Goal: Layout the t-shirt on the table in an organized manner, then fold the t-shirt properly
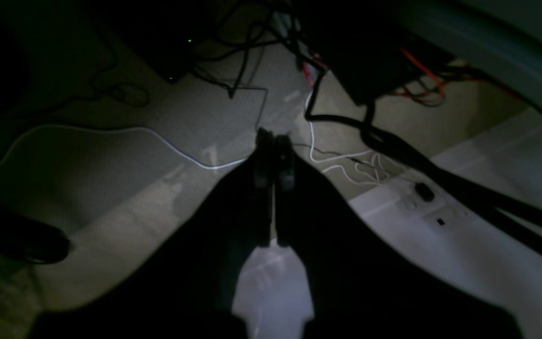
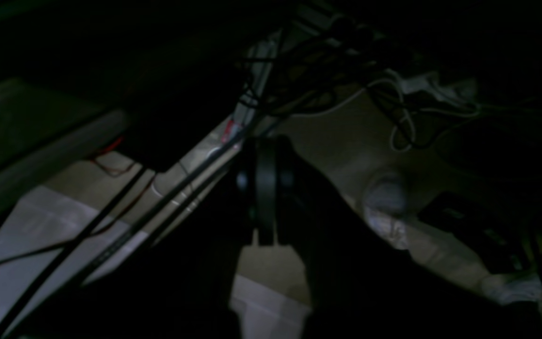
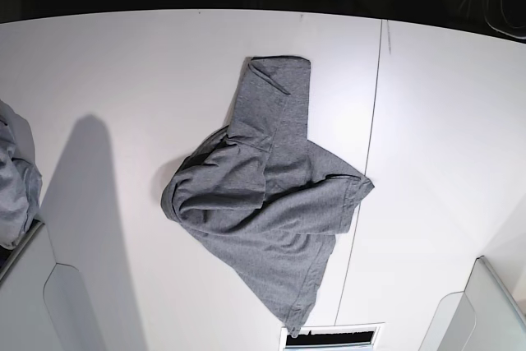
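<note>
Crumpled grey t-shirt [image 3: 267, 195] lying mid-bench [image 3: 115, 63], heaped cloth [image 3: 15, 174] at left edge; both sets of fingers [image 1: 273, 160] [image 2: 265, 188] pressed together, empty.

t-shirt [image 3: 271, 195]: on the table [image 3: 123, 63], middle of frame, bunched up | seam line [image 3: 367, 154]: just right of shirt | cloth heap [image 3: 15, 174]: left edge of frame, well apart from shirt

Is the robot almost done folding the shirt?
Not yet. Nothing looks done: the t-shirt lies crumpled in the middle of the table, not spread flat. Nothing is in hand either: the left gripper and right gripper are shut, empty and away from the shirt. Spreading it out and folding are both left.
</note>
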Controlling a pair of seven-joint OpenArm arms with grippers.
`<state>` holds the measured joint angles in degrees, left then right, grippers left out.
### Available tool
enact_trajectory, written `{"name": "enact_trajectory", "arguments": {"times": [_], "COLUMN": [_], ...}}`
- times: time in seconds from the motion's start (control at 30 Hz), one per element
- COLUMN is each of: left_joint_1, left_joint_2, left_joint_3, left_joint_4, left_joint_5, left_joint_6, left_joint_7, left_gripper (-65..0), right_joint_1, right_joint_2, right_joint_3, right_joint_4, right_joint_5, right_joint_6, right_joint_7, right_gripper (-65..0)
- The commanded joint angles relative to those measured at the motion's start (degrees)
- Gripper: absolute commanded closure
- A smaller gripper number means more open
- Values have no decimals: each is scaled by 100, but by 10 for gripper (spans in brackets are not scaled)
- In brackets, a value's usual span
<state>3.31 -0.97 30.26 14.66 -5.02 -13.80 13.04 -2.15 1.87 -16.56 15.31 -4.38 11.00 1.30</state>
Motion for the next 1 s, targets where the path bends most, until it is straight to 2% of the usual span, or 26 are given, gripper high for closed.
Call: {"name": "enact_trajectory", "arguments": {"times": [0.0, 0.67, 0.73, 0.87, 0.97], "left_joint_1": [61, 221, 304, 831, 1436], "left_joint_2": [15, -15, -83, -417, -695], "left_joint_3": [-7, -7, -7, -83, -426], "left_joint_4": [72, 269, 433, 1279, 2245], "left_joint_5": [-9, -4, 20, 11, -33], "left_joint_6": [-57, -59, -125, -704, -704], "left_joint_7": [-13, 76, 345, 433, 374], "left_gripper": [-11, -11, -11, -12, -19], "right_joint_1": [-44, -157, -214, -584, -1073], "right_joint_2": [-11, 4, 15, 85, 212], "right_joint_3": [9, 9, 9, 9, 9], "right_joint_4": [90, 308, 321, 658, 1266], "right_joint_5": [-15, -17, -39, -225, -199], "right_joint_6": [74, 81, 186, 597, 778], "right_joint_7": [20, 20, 20, 20, 20], "right_gripper": [0, 0, 0, 0, 0]}}
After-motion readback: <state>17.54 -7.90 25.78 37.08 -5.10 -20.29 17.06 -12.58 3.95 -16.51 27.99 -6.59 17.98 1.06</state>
